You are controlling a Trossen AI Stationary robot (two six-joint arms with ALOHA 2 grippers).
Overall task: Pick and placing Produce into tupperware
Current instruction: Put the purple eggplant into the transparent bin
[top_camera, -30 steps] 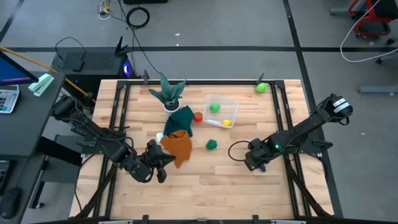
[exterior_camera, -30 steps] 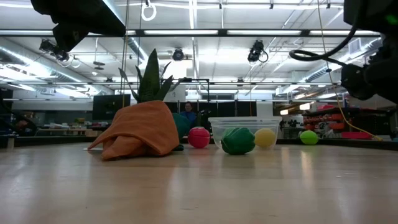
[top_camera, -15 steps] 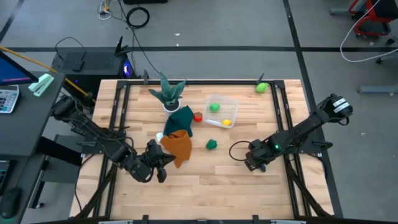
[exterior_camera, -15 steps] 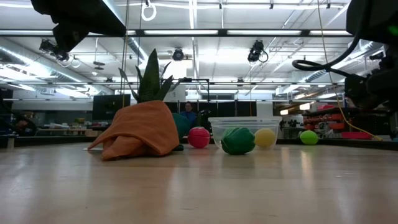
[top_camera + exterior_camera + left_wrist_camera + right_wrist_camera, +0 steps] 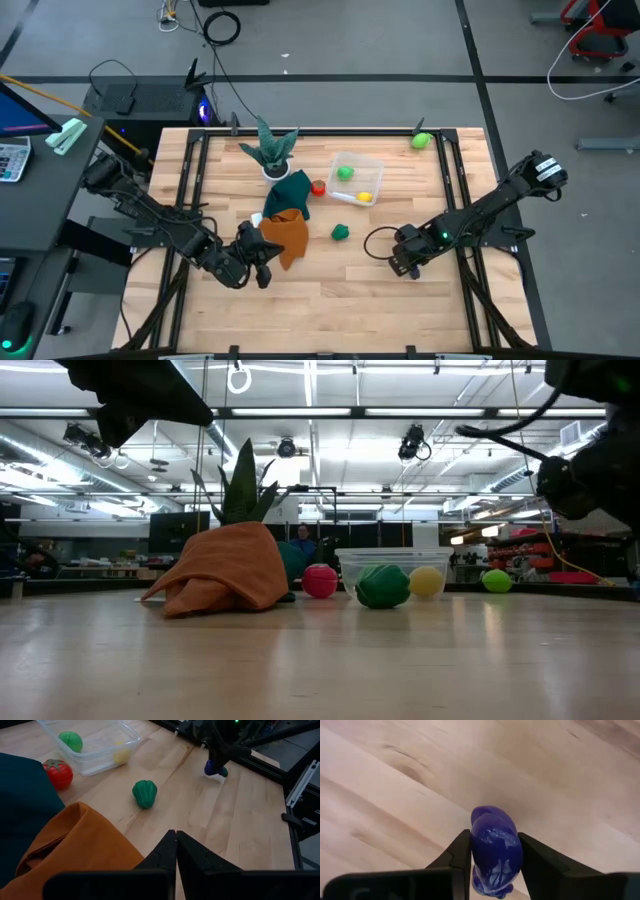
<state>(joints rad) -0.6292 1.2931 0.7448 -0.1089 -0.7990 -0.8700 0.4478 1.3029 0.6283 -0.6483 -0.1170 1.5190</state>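
Observation:
The tupperware (image 5: 357, 178) stands on the far middle of the table with a light green piece (image 5: 345, 173) and a yellow piece (image 5: 366, 196) of produce in it. A red tomato (image 5: 318, 187) lies beside its left wall. A dark green pepper (image 5: 341, 232) lies nearer on the wood, and a light green piece (image 5: 421, 141) lies at the far right corner. My right gripper (image 5: 403, 265) points steeply down, shut on a purple piece (image 5: 495, 845). My left gripper (image 5: 262, 262) is shut with nothing in it, beside the orange cloth (image 5: 288, 232). My right gripper pinches the purple piece by its two opposite sides (image 5: 477, 845) between its two fingers (image 5: 457, 855), coming from above and pointing steeply down. The piece stands lengthwise between the fingers. Its lower end (image 5: 216, 770) is at the wood or just above it; I cannot tell which.
A teal spiky plant in a white pot (image 5: 272, 150) stands at the far left, with a teal cloth (image 5: 292, 188) in front of it and the orange cloth heaped against that. Black frame rails (image 5: 455, 200) run along the table's sides. Bare wood spans the near half.
My right hand has tipped slightly at the wrist over the same spot of the table. The produce on the table, the tupperware and the cloths lie where they were.

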